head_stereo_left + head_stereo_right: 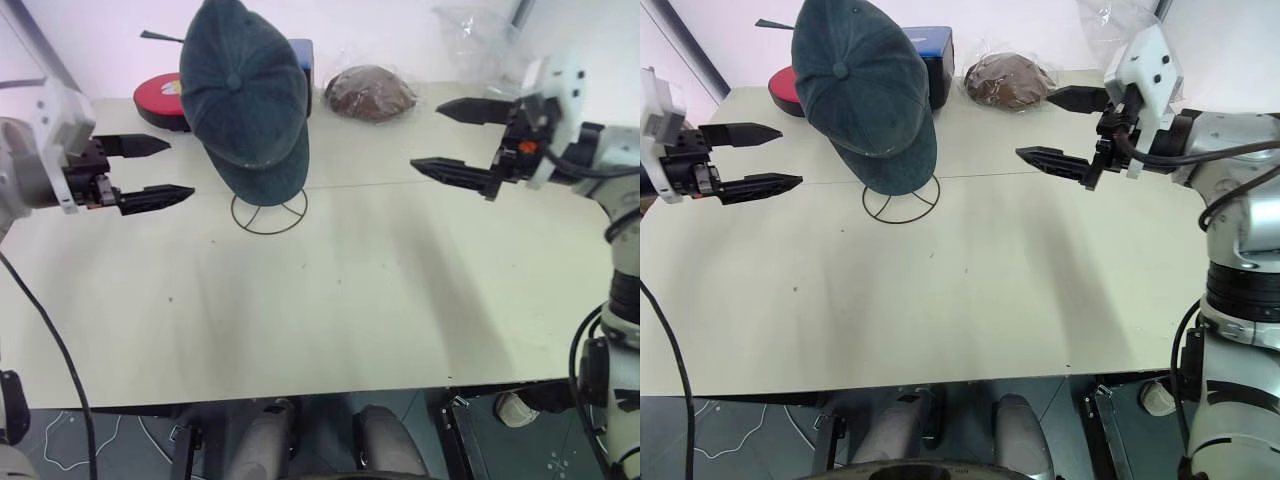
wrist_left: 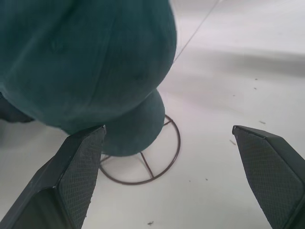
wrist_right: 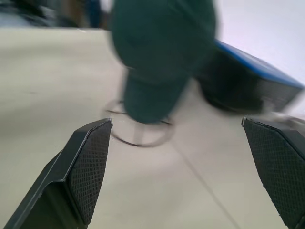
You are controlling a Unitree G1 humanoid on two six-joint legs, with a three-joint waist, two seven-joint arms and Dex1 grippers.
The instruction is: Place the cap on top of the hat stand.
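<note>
With the cap (image 1: pixel 245 95) draped over the hat stand (image 1: pixel 268 212), you see the dark teal-green crown covering the wire dome and the curved brim hanging down toward the near side, so that of the stand only the round wire ring base shows, resting flat on the pale table (image 1: pixel 330 310). To the left of the stand, your left gripper (image 1: pixel 158 170) hangs in the air with its 2 black fingers spread wide, 1 above the other, and nothing between them; it is apart from the cap. On the opposite side, your right gripper (image 1: pixel 1065 128) also hangs above the table, its 2 fingers held at full spread and pointing toward the cap, empty and well apart from it. From the left wrist camera, the cap (image 2: pixel 86 62) fills the space above the ring base (image 2: pixel 143 157), and the fingers (image 2: pixel 78 167) frame it without contact. Behind the stand, at the far edge of the table, sit a red round flat case (image 1: pixel 158 100), a dark box with a blue lid (image 1: pixel 303 55) and a brown dome-shaped lump (image 1: pixel 370 93) in clear wrapping.
</note>
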